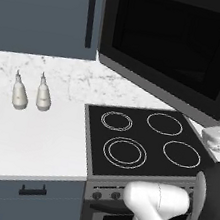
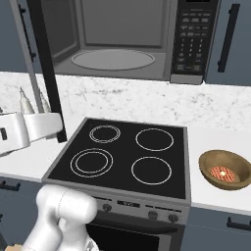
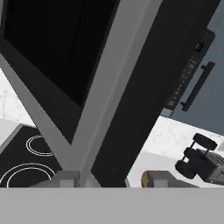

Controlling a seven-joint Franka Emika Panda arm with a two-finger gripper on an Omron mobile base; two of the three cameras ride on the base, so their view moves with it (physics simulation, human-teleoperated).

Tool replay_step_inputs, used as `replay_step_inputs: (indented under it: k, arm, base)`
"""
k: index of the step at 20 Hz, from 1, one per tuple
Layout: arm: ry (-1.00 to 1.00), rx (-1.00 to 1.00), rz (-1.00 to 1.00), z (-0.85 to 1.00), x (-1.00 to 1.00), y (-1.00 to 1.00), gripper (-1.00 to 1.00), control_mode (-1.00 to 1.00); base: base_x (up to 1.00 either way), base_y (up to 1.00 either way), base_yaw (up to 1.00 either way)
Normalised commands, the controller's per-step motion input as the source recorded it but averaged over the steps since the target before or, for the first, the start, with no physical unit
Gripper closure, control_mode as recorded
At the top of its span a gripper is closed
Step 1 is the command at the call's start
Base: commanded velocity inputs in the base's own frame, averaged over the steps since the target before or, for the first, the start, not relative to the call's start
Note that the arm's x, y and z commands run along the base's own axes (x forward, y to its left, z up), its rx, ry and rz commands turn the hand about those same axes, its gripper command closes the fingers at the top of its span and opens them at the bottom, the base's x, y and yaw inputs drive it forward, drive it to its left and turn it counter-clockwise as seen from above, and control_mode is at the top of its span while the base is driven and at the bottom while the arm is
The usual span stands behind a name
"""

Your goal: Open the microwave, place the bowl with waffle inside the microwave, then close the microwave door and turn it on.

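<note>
The microwave (image 2: 122,44) hangs above the stove with its grey interior and round turntable (image 2: 112,59) showing. The microwave door (image 1: 173,46) stands swung out to the left, and its grey edge (image 3: 109,87) rises close in front of the hand. My gripper (image 3: 113,180) is open at the door's lower corner, one fingertip (image 3: 65,178) on each side of that edge. The same gripper (image 2: 49,126) reaches in from the left beside the door's bottom. The tan bowl (image 2: 225,169) with the waffle (image 2: 221,172) sits on the counter right of the stove, apart from my gripper.
A black stovetop (image 2: 122,154) with several burner rings lies under the microwave. Two pale bottles (image 1: 31,94) stand on the white counter (image 1: 26,138) to the left. A grey appliance with dark knobs (image 3: 203,159) sits on the right counter. Blue-grey cabinets (image 1: 47,10) flank the microwave.
</note>
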Motion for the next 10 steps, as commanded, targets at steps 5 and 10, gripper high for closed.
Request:
replay_step_inputs:
  k: [5, 10]
  arm:
    - [-0.17, 0.13, 0.0, 0.0, -1.0, -0.71, -1.0, -1.0]
    - [0.06, 0.43, 0.02, 0.02, -0.25, -0.74, -1.0, -1.0]
  base:
    - [0.0, 0.0, 0.0]
    - [0.0, 0.0, 0.0]
